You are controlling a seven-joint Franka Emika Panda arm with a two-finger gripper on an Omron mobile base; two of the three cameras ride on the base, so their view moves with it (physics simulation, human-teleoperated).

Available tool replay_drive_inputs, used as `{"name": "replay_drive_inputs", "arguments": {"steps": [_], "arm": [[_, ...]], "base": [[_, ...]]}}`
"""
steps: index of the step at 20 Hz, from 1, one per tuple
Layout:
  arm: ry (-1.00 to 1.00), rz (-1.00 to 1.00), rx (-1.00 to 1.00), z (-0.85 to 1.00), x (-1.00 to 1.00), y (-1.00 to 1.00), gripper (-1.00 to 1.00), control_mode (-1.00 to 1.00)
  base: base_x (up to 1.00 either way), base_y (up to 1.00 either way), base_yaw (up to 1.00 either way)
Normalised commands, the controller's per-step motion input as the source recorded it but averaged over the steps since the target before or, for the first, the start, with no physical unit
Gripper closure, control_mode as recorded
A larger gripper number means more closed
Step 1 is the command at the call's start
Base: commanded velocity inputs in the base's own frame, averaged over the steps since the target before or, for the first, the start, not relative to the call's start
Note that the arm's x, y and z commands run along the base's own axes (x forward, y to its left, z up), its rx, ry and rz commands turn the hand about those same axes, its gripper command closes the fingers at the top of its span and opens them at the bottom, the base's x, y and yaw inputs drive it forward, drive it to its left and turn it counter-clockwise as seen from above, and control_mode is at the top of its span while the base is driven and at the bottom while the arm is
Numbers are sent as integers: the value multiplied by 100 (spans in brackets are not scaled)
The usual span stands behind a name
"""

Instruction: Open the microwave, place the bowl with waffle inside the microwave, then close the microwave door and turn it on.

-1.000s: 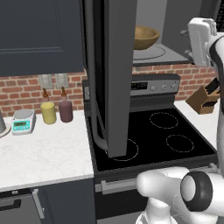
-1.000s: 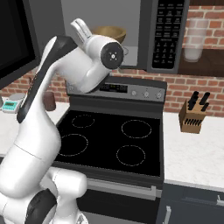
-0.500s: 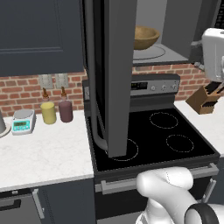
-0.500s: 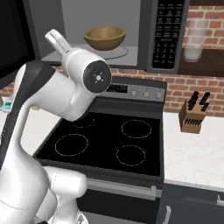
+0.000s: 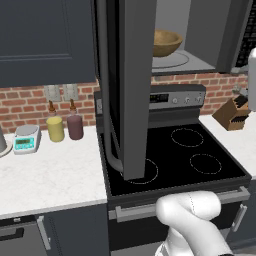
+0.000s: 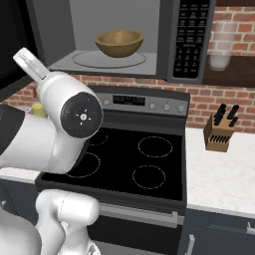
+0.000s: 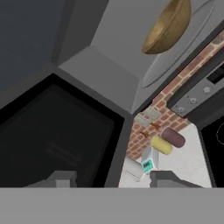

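the bowl [image 6: 119, 43] sat on the round glass turntable [image 6: 109, 59] inside the microwave [image 6: 122, 37], near the middle of the pale cavity. the waffle could not be made out from these angles, as the bowl's wall hid whatever lay in it. the microwave door [image 5: 131, 85] stood swung wide open, edge-on to the left base camera and reaching out over the stove [image 5: 172, 162], its long bar handle [image 5: 106, 95] on the near edge.

the gripper [image 7: 109, 179] pointed at the inner glass of the open door, with the cavity and bowl up and to one side in the hand view. its two tips stood apart with nothing between them, though how wide they were set could not be judged.

by the look of it, placing was done and the step in hand was closing the door. the next move would call for getting the hand round to the outer face or handle side of the door and pushing it along its arc until it latched, without catching the arm between the door and the cavity. after that, the button panel [image 6: 189, 39] on the right would need a press.
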Motion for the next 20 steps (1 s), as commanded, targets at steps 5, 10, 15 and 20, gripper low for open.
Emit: {"name": "replay_drive_inputs", "arguments": {"steps": [5, 10, 15, 20], "arm": [[0, 10, -2, -7, -83, 26, 100, -100], [0, 14, -4, -5, -80, 38, 100, -100], [4, 17, -8, -7, -68, 38, 100, -100], [1, 17, -5, -6, -55, 36, 100, -100]], "base": [[0, 0, 0], [0, 0, 0], [0, 0, 0], [0, 0, 0]]}}
